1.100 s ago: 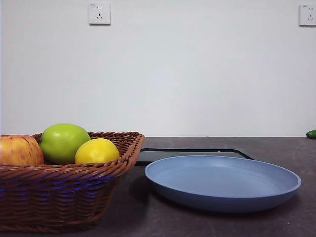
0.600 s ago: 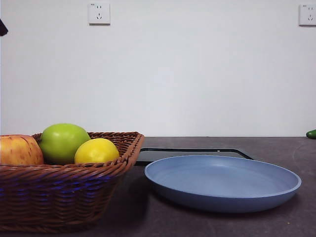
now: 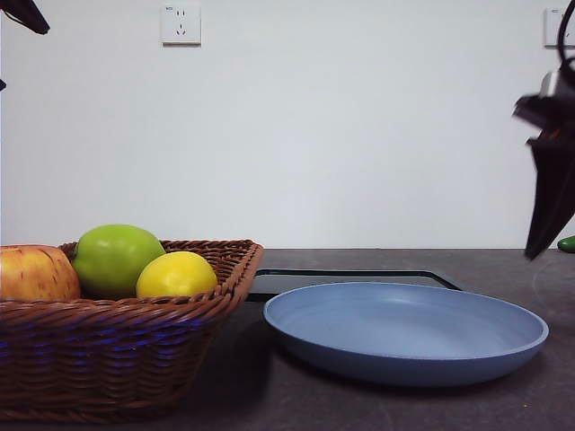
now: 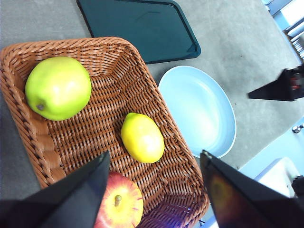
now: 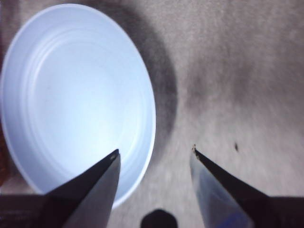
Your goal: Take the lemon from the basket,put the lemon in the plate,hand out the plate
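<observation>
The yellow lemon (image 3: 176, 275) (image 4: 142, 137) lies in the brown wicker basket (image 3: 108, 359) (image 4: 118, 90) at the front left, by the basket's side nearest the plate. To the right of the basket, the blue-grey plate (image 3: 404, 332) (image 4: 199, 109) (image 5: 76, 104) rests on the table with nothing on it. High above the basket hangs my left gripper (image 4: 155, 153), open and holding nothing; the front view shows only its black tip (image 3: 25, 13) at the top left corner. My right gripper (image 5: 155, 149) (image 3: 548, 180) is open over the plate's right rim, well above the table.
In the basket with the lemon are a green apple (image 3: 115, 259) (image 4: 58, 88) and a red-yellow apple (image 3: 36, 274) (image 4: 119, 206). A flat black tray (image 3: 350, 278) (image 4: 137, 28) lies behind the plate. A small green object (image 3: 567, 243) sits at the far right edge.
The right arm has come into the front view at the right edge, above the plate's rim. The left arm's black tip now shows higher in the top left corner. Fruit, basket and plate have not moved.
</observation>
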Available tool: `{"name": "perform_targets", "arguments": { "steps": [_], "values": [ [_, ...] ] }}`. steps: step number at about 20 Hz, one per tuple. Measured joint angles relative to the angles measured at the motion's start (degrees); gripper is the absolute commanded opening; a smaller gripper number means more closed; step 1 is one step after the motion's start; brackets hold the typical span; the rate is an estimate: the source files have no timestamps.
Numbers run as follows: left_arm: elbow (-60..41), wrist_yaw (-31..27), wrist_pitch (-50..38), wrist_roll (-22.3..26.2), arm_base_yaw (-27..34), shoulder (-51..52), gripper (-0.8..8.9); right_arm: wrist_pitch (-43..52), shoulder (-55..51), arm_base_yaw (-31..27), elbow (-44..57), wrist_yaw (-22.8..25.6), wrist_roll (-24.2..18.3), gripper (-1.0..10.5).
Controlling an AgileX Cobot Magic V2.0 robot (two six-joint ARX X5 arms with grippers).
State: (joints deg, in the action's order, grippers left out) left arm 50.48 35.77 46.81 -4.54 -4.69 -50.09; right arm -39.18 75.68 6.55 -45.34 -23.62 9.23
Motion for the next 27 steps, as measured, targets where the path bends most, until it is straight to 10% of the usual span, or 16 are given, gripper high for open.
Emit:
{"name": "perform_targets", "arguments": {
  "steps": [8,16,27],
  "values": [
    [0.00,0.00,0.00,-1.14,0.00,0.00,3.43,8.83,10.23,4.17,0.00,-0.37,1.73,2.5],
    [0.00,0.02,0.02,-1.55,0.00,0.00,3.43,10.51,12.61,4.61,0.00,-0.17,3.43,0.0],
    [0.00,-0.70,0.02,-8.20,-0.02,-0.31,3.54,2.93,-0.57,2.49,0.00,-0.22,3.85,0.0]
  ]
}}
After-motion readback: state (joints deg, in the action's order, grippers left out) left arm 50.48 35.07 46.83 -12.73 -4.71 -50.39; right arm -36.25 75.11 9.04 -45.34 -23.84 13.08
